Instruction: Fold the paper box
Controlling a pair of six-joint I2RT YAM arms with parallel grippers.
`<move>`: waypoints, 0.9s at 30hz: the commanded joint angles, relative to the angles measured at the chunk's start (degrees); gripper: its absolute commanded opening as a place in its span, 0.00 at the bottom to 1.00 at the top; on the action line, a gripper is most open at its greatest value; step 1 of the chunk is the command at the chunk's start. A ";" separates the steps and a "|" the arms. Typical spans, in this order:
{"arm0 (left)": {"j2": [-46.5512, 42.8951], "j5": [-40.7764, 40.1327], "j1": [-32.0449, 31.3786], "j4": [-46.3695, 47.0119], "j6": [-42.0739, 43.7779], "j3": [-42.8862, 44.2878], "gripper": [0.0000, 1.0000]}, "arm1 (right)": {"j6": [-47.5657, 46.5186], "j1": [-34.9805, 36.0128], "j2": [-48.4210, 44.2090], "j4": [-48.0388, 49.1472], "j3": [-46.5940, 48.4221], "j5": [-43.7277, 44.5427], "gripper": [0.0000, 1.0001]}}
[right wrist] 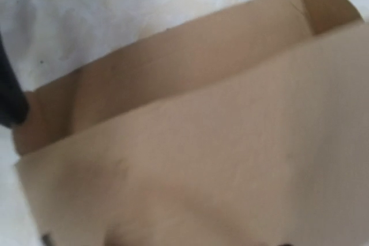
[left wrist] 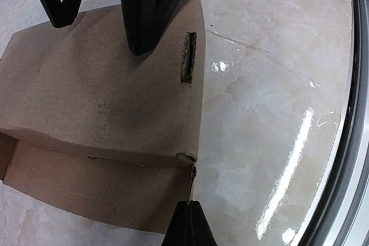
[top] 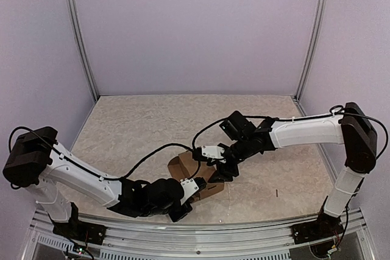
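Two-arm folding cell, overhead and wrist views. The paper box (left wrist: 104, 96) lies on the bench (left wrist: 259, 142) between the two pincers. It is partly formed: one broad brown panel faces up, and a second panel drops from its crease toward the left pincer (left wrist: 187, 226).

(a) The left pincer has its jaws fully together and grips the thin edge of the dropped panel. Its joined tips stand on the right edge of the dropped panel, with bare bench to their right.

(b) The right pincer (top: 222, 170) has its jaws spread apart, with no cardboard between them. Its two black fingers (left wrist: 147, 10) reach down to the upturned panel from the far side. One is over the panel's left part. The other is just left of a narrow slot (left wrist: 188, 57) cut close to the panel's right edge. Whether the fingertips press on the cardboard or hover just over it cannot be told from these views.

(c) The right wrist view is blurred at close range. Cardboard directly beneath this pincer fills nearly the whole field. It shows a raised wall with a rounded flap (right wrist: 326, 4) at its far end and a strip of pale bench beyond.
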 commanded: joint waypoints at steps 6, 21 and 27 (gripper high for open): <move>0.25 -1.76 0.07 0.62 0.35 0.48 0.00 | 6.06 -5.44 -4.75 -1.57 2.56 -1.88 0.78; 0.71 -0.99 0.32 -1.09 0.92 1.93 0.00 | 18.31 -10.05 15.62 -10.44 15.89 -15.91 0.85; 1.40 -1.63 0.58 -2.72 0.41 3.08 0.00 | 18.76 -9.98 16.44 -9.94 15.31 -15.20 0.84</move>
